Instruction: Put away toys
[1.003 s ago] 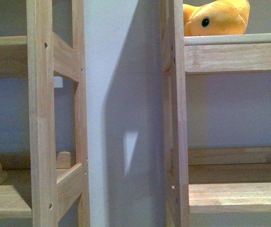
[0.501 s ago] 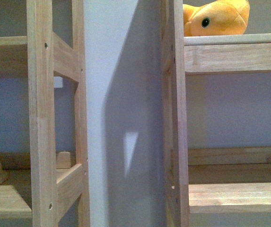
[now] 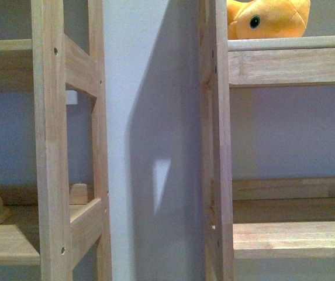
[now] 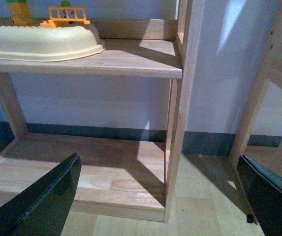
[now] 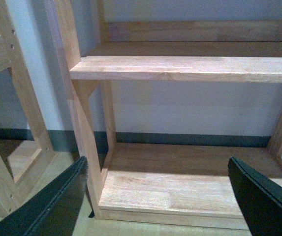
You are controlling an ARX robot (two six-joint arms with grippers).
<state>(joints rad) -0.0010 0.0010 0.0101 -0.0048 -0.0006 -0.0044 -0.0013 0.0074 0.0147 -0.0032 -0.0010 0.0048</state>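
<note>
Front view first. Shows plush toy (image 3: 269,19) sitting on upper shelf (image 3: 290,42) of right shelving unit (image 3: 218,146), cropped by top edge of frame. Compared with the frames from a second and half a second ago: sits slightly higher in frame now, as do shelf boards and the left unit's upright (image 3: 50,140); reads as a small camera or body shift, not movement of the toy. No arm visible. Likely means: toy already stowed, robot easing off, task near finished.

Orientation of toy: black eye (image 3: 254,22) faces camera; rounded end points toward frame right, other end lies against the upright. Long axis runs roughly along the shelf edge, side to side. Full outline cut off, so only approximate.

Left wrist view next. Left gripper (image 4: 160,196) fingers (image 4: 42,206) spread wide, nothing between them. Looks onto lower left unit; cream plastic tray (image 4: 42,43) with small orange fence piece (image 4: 67,15) on its middle shelf. No plush in view.

Right wrist view last. Right gripper (image 5: 158,194) fingers (image 5: 49,206) likewise wide apart, empty. Bare middle board (image 5: 190,69) and bottom board (image 5: 190,179) of right unit. Plush out of view.
</note>
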